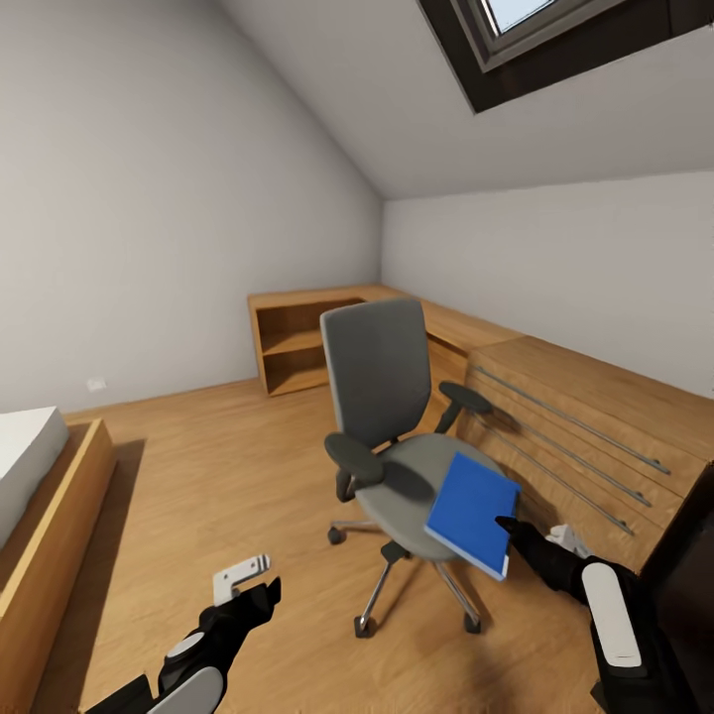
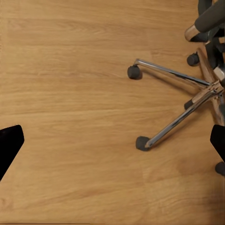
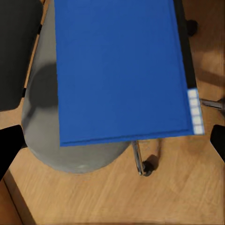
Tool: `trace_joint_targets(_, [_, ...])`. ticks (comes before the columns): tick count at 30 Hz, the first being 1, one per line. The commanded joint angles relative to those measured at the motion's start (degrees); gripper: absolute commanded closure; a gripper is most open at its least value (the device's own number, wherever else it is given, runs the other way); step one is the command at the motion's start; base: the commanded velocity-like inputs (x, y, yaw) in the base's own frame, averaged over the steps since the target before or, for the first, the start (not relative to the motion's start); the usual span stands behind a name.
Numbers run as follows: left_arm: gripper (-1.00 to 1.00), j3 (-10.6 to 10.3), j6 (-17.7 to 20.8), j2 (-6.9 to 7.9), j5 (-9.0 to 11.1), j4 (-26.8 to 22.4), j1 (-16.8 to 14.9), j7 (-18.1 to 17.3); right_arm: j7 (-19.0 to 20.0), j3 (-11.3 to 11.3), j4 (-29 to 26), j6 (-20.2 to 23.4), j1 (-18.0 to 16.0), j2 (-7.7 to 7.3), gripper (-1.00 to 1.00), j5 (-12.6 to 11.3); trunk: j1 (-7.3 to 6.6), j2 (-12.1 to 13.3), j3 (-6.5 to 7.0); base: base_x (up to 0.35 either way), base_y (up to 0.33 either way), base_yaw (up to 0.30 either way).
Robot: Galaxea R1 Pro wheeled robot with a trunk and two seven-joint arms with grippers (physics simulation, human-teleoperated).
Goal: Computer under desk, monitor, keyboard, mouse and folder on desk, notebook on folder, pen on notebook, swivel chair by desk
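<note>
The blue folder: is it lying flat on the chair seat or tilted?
Flat: the folder lies on the chair seat, its lower edge at the right gripper.

Below lies a wooden floor (image 2: 70,93), and off to one side the chrome legs of the swivel chair (image 2: 180,110) spread out on dark casters. Two black fingertips (image 2: 9,143) show at opposite edges, set wide apart with nothing between them.

Attic bedroom: bed (image 1: 25,466), skylight (image 1: 516,20)
</note>
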Motion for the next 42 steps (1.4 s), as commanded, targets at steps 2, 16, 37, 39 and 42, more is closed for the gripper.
trace_joint_targets(2, [-1.00, -0.14, -0.73, 0.05, 0.15, -0.08, -0.08, 0.23, -0.49, -0.13, -0.04, 0.23, -0.05, 0.09, -1.00, -0.62, 0.42, -0.85, -0.42, -0.268, 0.000, 0.000])
trace_joint_targets(16, [-1.00, -0.67, -1.13, -0.59, 0.24, 0.11, -0.08, 0.34, -0.45, -0.84, -0.02, 0.14, -0.05, 0.02, -1.00, -1.74, 3.49, -6.46, -2.94, -0.038, 0.000, 0.000])
trace_joint_targets(37, [-1.00, -0.78, -1.13, -0.68, 0.24, 0.10, -0.08, 0.45, 15.20, -10.53, 5.75, 0.94, -0.05, -3.40, -1.00, -1.89, 8.10, -14.89, -6.71, 0.000, 0.000, 0.000])
trace_joint_targets(39, [-1.00, -0.78, -1.13, -0.68, 0.24, 0.09, -0.08, 0.45, 16.37, -10.63, 6.84, 1.08, -0.05, -4.05, -1.00, -2.36, 8.54, -15.69, -7.07, 0.000, 0.000, 0.000])
trace_joint_targets(42, [-1.00, -0.78, -1.13, -0.68, 0.24, 0.09, -0.08, 0.45, 17.59, -10.67, 10.12, 4.64, -0.05, -6.93, -1.00, -10.67, 9.20, -16.89, -7.60, 0.000, 0.000, 0.000])
